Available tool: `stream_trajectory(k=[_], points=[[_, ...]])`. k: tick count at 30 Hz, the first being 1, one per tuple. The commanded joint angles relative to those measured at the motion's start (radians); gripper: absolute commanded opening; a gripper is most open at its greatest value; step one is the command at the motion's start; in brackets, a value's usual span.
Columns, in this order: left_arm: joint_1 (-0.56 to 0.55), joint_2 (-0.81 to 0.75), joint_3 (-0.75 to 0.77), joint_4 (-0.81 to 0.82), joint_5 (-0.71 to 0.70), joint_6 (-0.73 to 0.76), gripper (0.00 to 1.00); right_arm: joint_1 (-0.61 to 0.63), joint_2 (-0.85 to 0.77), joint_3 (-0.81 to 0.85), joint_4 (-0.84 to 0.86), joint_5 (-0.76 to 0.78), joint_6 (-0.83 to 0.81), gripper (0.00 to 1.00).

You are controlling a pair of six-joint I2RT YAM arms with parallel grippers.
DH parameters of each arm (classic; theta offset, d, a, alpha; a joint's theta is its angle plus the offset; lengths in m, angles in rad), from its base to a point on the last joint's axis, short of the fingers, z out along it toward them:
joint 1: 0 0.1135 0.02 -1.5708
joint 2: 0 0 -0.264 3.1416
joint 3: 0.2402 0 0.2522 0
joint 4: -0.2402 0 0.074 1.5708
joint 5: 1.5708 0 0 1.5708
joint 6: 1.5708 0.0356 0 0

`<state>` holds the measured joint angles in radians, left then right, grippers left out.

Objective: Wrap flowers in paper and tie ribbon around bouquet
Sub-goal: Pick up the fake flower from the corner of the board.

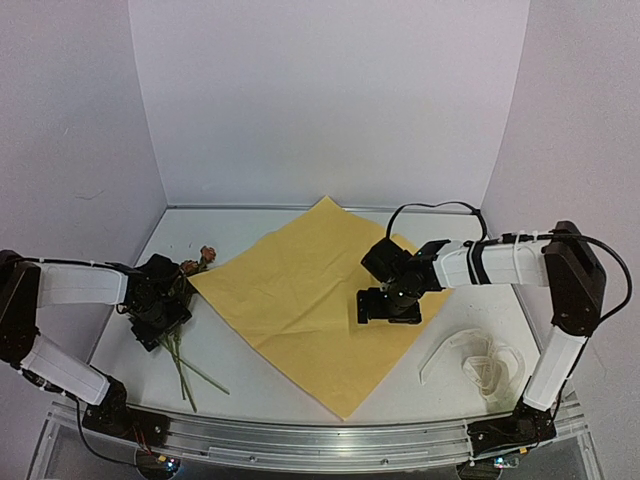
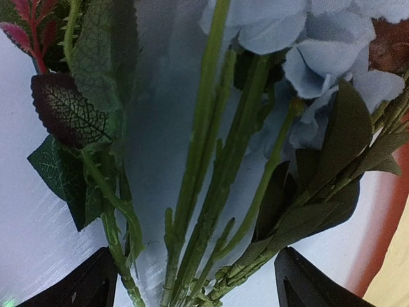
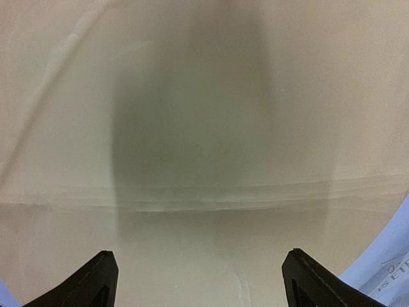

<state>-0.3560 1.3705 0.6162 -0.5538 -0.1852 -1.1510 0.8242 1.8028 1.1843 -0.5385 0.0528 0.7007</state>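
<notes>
The paper [image 1: 300,300] was yellow-orange, the flowers [image 2: 319,57] pale blue on green stems beside a maroon leaf [image 2: 67,109] veined in pale lines, and the ribbon [image 1: 488,372] at near right cream-white.

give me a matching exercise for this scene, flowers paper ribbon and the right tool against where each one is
Things:
1 flowers
2 paper
3 ribbon
4 right tool

Places:
a open, over the paper's right part
b bunched up at the near right
c lying just left of the paper
d spread flat in the middle

Pairs: 1-c, 2-d, 3-b, 4-a
</notes>
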Motion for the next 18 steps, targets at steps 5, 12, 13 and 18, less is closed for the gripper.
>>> stream_trajectory(k=[5,12,13,18], points=[[0.017,-0.009,0.054,-0.067,-0.026,0.032,0.85,-0.001,0.026,0.017,0.018,-0.007,0.016,0.92],[0.023,0.038,0.027,0.032,0.020,0.104,0.72,-0.001,0.028,0.003,0.018,-0.016,0.012,0.92],[0.023,0.052,0.027,0.035,0.026,0.110,0.72,-0.002,0.028,0.003,0.018,-0.018,0.011,0.92],[0.023,0.091,0.009,0.048,0.019,0.100,0.68,-0.003,0.033,-0.004,0.022,-0.020,0.019,0.92]])
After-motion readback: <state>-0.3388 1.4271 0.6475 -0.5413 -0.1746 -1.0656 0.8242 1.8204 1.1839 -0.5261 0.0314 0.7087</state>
